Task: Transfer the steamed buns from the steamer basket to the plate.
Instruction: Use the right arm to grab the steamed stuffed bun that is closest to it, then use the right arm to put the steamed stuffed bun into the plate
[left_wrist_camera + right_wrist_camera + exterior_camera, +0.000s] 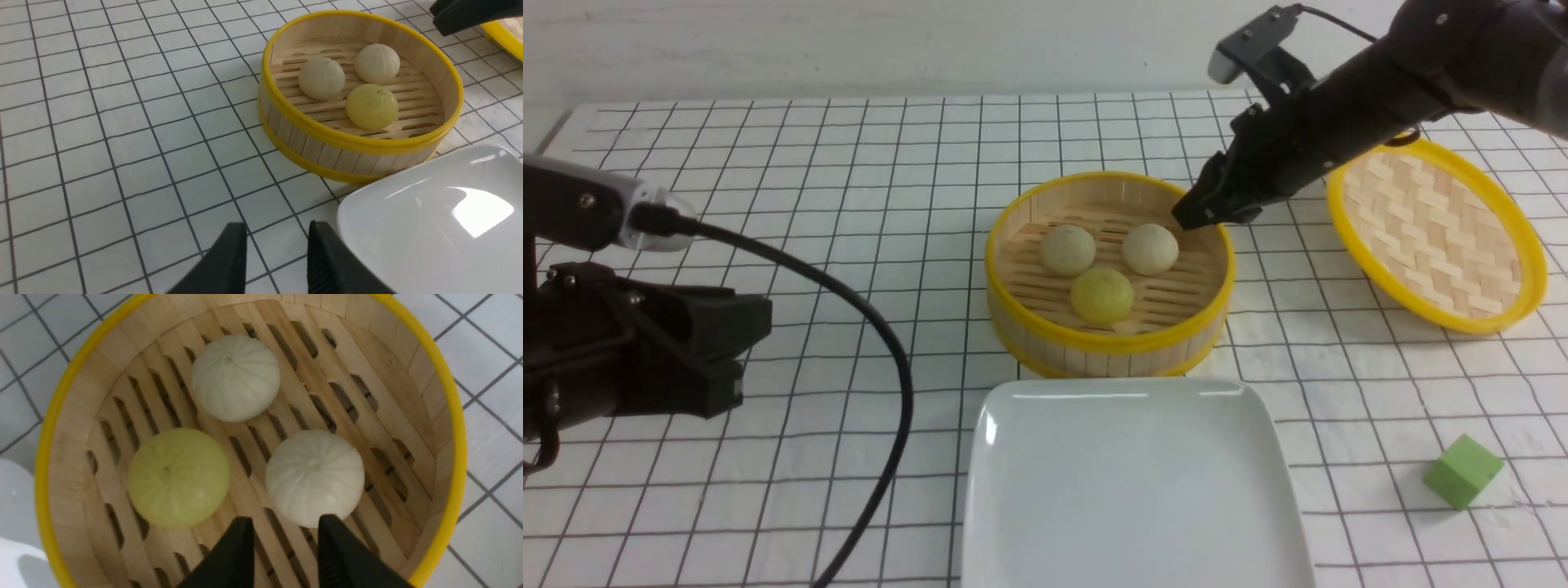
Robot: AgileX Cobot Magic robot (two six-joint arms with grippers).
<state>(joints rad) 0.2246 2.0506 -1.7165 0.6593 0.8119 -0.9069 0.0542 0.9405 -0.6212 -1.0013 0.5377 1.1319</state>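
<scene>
The steamer basket (1111, 343) stands mid-table and holds three steamed buns: two pale beige ones (1067, 249) (1150, 248) and a yellow one (1102, 295). The white plate (1131, 482) lies empty just in front of it. My right gripper (1196, 214) hovers over the basket's far right rim, open and empty. In the right wrist view it (287, 519) is well above the floor slats, with one fingertip beside a beige bun (314, 477); the yellow bun (178, 477) is close by. My left gripper (278, 226) is open and empty over the table, left of the plate (429, 228).
The flat woven lid (1437, 237) lies tilted at the right, below my right arm. A green cube (1462, 471) sits at the front right. My left arm's black cable (882, 343) loops over the table left of the basket.
</scene>
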